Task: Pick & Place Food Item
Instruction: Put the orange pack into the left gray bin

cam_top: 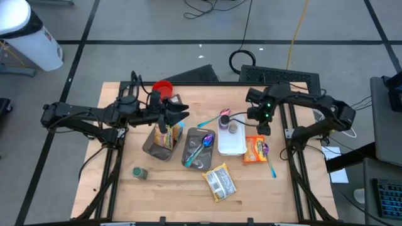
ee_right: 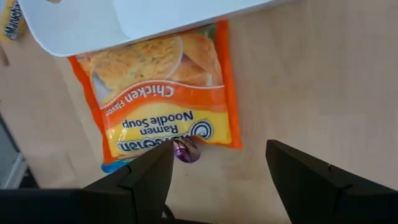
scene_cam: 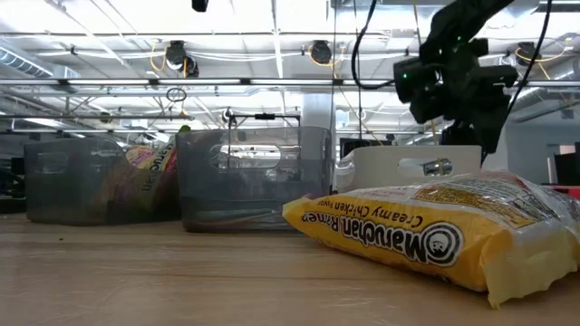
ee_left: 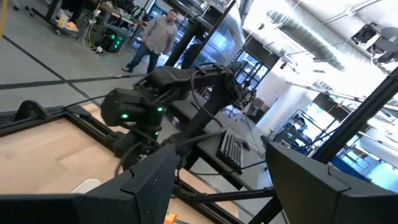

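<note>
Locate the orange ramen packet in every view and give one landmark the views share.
High view: orange ramen packet, beside the white tray, under the right arm.
Low view: not in it.
Left wrist view: not in it.
Right wrist view: centre, partly under the tray.
Shared landmark: white tray.

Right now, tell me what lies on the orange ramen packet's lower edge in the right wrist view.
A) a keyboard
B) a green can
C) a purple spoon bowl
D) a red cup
C: a shiny purple spoon bowl rests on the orange ramen packet, between the right gripper's open fingers.
</note>
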